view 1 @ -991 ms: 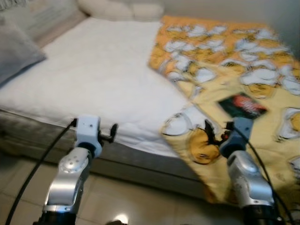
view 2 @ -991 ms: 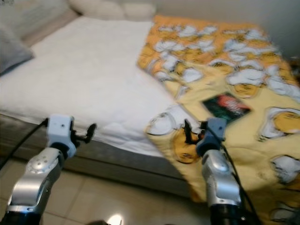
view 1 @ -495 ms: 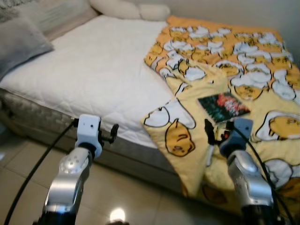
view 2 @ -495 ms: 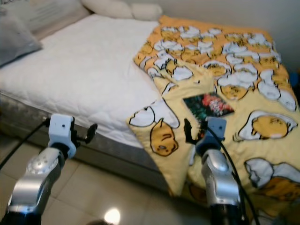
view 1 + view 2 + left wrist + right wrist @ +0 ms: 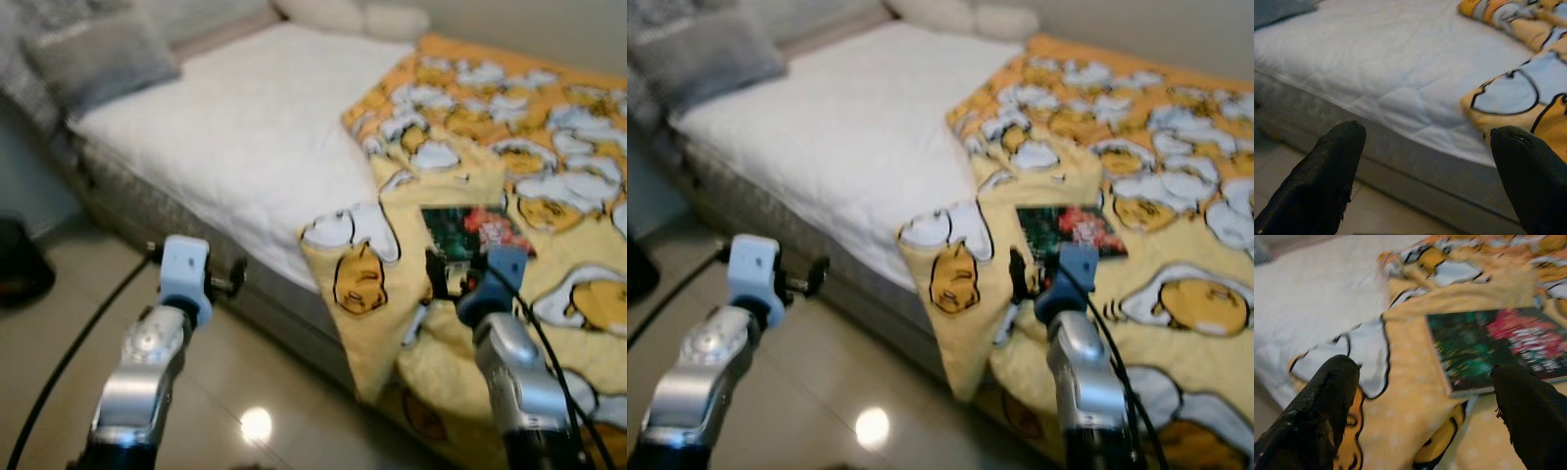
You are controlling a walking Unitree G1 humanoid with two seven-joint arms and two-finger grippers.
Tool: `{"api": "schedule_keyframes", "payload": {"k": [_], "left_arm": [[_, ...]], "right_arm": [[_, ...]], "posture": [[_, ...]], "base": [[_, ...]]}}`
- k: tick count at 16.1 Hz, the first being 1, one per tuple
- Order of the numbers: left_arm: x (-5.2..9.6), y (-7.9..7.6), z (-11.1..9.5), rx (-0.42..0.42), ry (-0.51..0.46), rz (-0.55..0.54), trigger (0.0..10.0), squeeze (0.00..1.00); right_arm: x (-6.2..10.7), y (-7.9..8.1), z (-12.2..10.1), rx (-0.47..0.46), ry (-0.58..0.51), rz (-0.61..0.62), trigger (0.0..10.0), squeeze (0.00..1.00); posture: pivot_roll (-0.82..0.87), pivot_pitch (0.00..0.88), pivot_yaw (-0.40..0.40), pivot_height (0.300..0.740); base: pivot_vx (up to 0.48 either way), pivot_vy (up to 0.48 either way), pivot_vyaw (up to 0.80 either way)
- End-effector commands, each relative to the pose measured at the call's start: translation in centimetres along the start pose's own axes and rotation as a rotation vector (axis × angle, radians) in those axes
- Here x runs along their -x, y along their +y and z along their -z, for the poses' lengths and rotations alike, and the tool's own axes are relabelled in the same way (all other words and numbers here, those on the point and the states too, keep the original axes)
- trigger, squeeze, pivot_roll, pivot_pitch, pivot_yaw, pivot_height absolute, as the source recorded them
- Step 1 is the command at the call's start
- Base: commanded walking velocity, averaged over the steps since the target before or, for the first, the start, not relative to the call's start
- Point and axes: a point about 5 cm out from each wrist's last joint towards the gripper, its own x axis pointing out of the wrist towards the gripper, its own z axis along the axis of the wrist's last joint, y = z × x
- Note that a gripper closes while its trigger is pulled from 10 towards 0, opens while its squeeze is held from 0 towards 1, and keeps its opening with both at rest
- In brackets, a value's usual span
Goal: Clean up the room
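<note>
Where right tool gapes — book just beyond, on blanket.

Grey pillow at mattress head; cream pillows by wall; glossy tiled floor.

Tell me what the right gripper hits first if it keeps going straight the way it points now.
Most likely the yellow blanket just short of the book: the open right gripper points at the cloth by the book's near corner. Depth is hard to judge, so the book's edge could come first.
</note>
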Motion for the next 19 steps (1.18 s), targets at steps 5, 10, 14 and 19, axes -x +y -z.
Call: {"api": "schedule_keyframes", "payload": {"k": [5,10,14,19], "left_arm": [[0.0,0.3,0.0,-0.013,0.005,-0.003,10.0,1.0],[0.0,0.5,0.0,-0.017,0.004,-0.004,10.0,1.0],[0.2,0.4,0.0,-0.007,0.009,0.016,10.0,1.0],[0.6,-0.2,0.1,-0.06,0.009,0.085,10.0,1.0]], "right_arm": [[-0.2,0.6,-0.1,0.0,-0.002,-0.022,10.0,1.0],[-0.3,1.0,0.2,-0.017,0.023,-0.052,10.0,1.0],[0.1,2.1,0.7,-0.015,0.053,-0.125,10.0,1.0],[0.3,2.1,0.7,-0.044,0.063,-0.138,10.0,1.0]], "posture": [[-0.04,0.0,0.028,0.74],[-0.04,0.0,0.03,0.74],[-0.04,0.0,0.03,0.74],[-0.04,0.0,0.026,0.74]], "base": [[0.0,-0.411,0.69],[0.0,-0.401,0.56],[0.0,0.0,0.0],[0.0,0.0,0.0]]}}
